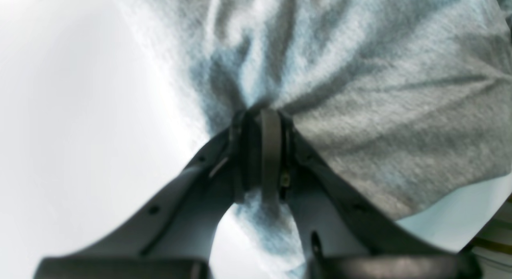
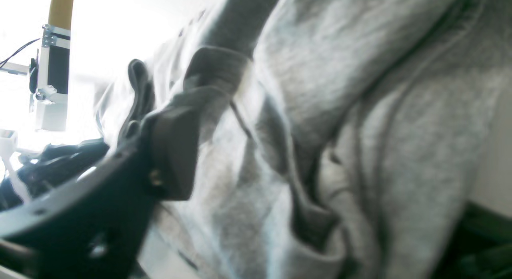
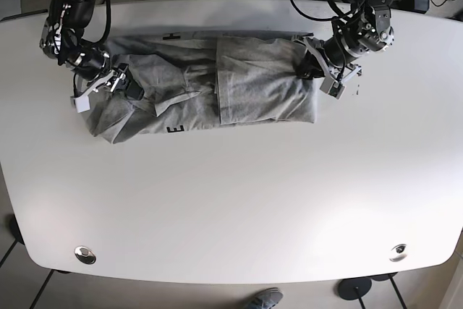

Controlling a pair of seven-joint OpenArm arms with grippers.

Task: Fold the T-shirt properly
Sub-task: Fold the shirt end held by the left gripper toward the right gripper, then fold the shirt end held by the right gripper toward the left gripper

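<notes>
Grey T-shirt [image 3: 217, 92] lies bunched lengthwise on far half of white counter [image 3: 231, 208], already narrowed into a long strip. Left gripper [image 1: 264, 119], at scene right, fingers pinching cloth. Right gripper [image 3: 119, 81], scene left, buried in fabric; can't tell its fingers. Looks mid-fold: next, prob. carry one end over the other, keeping edges aligned.

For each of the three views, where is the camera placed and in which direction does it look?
Left wrist: sits behind the left gripper, looking along its shut fingers into the T-shirt.
Right wrist: sits behind the right gripper, facing the bunched T-shirt.
Base: overhead, looking down on the table; both arms show.
Shared: all views show the T-shirt; base also shows the left gripper and right gripper.
</notes>
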